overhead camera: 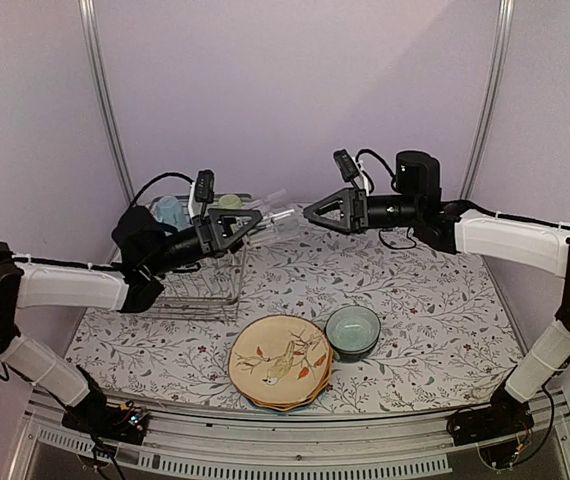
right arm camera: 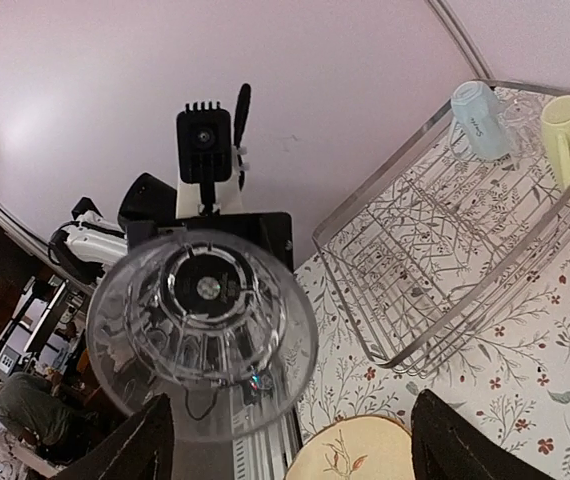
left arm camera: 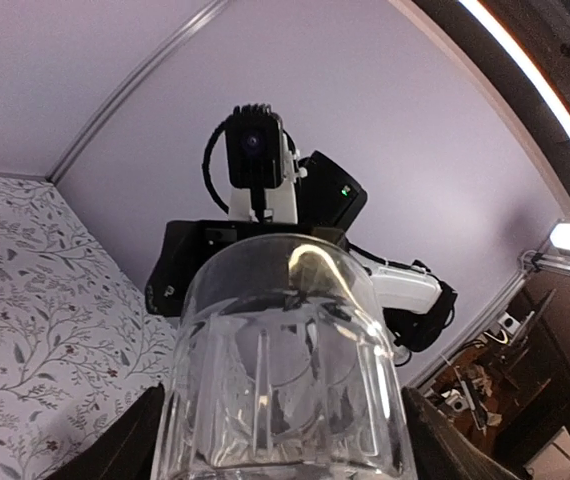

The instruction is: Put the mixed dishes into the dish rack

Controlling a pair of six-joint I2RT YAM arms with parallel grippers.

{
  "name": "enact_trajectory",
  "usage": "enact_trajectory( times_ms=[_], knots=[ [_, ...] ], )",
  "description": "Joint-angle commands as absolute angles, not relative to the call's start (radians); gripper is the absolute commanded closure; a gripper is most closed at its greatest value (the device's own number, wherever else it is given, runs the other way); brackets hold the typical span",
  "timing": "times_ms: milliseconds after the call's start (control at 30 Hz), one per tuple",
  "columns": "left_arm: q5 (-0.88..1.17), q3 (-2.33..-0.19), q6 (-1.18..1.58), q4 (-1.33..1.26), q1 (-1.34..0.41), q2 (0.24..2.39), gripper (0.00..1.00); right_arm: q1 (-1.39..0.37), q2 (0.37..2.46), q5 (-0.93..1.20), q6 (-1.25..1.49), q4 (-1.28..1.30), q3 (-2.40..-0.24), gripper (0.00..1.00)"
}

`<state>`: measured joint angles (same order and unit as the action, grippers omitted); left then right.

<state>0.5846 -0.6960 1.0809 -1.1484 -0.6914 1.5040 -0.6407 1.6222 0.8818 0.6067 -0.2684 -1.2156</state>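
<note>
a robotics lab test booth: plain lilac wall panels (overhead camera: 295, 80) joined by silver metal corner posts (overhead camera: 105, 100) enclose a worktop (overhead camera: 435, 290) under a leaf-printed cloth; beyond it, cluttered desks (right arm camera: 5, 330) and a seated person (right arm camera: 25, 410) in olive.

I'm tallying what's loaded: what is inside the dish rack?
Two mugs at one end of the dish rack: a light blue mug and a pale yellow-green mug. Nothing else but a clear glass between them shows on its wires; one side is cut off by the frame.
</note>
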Motion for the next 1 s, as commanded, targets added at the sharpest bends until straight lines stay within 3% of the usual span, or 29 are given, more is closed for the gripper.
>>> enact_trajectory(
  times_ms=[0,133,233,567,967],
  knots=[
    [0.491,-0.743,0.798,-0.585,-0.590,1.287,1.00,-0.596,1.545,0.769,0.540,-0.140,-1.189,0.17],
    [0.160,-0.953,0.501,0.099,-0.550,1.224,1.00,-0.594,1.507,0.668,0.459,-0.032,-1.192,0.14],
    [0.032,-1.075,0.407,0.344,-0.498,1.256,1.00,-0.594,1.502,0.640,0.433,-0.005,-1.187,0.14],
    [-0.254,-1.407,0.229,0.682,-0.401,1.553,1.00,-0.612,1.476,0.530,0.369,0.084,-1.161,0.11],
    [-0.278,-1.754,0.162,0.866,-0.296,1.926,1.00,-0.611,1.446,0.474,0.331,0.117,-1.110,0.10]
  ],
)
